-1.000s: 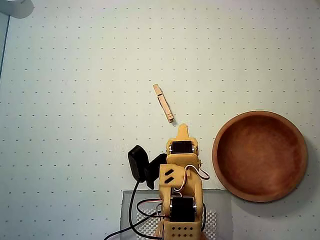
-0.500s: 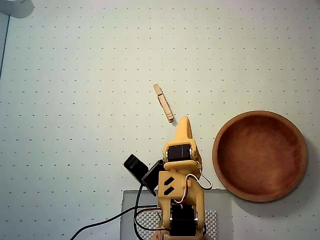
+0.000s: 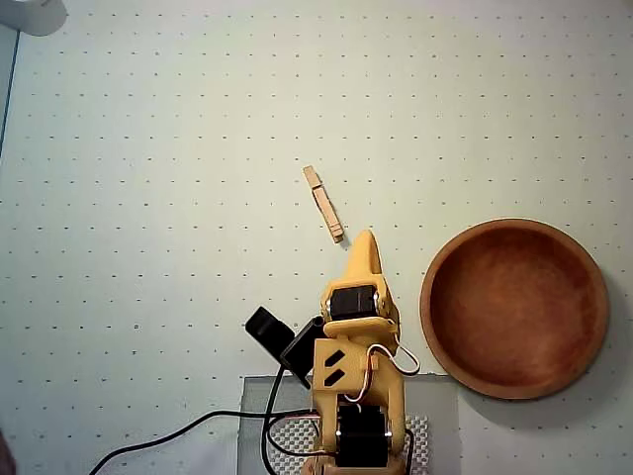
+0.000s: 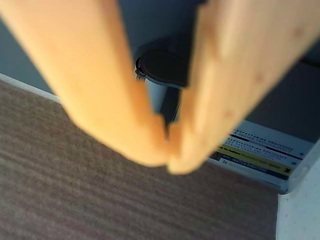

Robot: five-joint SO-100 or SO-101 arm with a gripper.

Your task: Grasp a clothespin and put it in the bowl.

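A light tan wooden clothespin (image 3: 323,204) lies at a slant on the dotted white table, in the middle of the overhead view. To its lower right stands the reddish-brown wooden bowl (image 3: 447,348), with nothing in it. My orange gripper (image 3: 365,240) points up the view, its tip just right of the clothespin's lower end, not touching it. In the wrist view the two orange fingertips (image 4: 131,125) meet at their ends, so my gripper (image 4: 169,161) is shut with nothing in it. Neither clothespin nor bowl shows in the wrist view.
The arm's base stands on a grey plate (image 3: 252,416) at the bottom edge, with a black camera (image 3: 272,330) and black cables beside it. A pale object (image 3: 30,14) sits at the top left corner. The wrist view looks off the table at brown floor and stacked books (image 4: 260,152).
The gripper tilted and rose between one second and half a second ago, then held still. The black cable at the bottom left has shifted. The clothespin and bowl have not moved.
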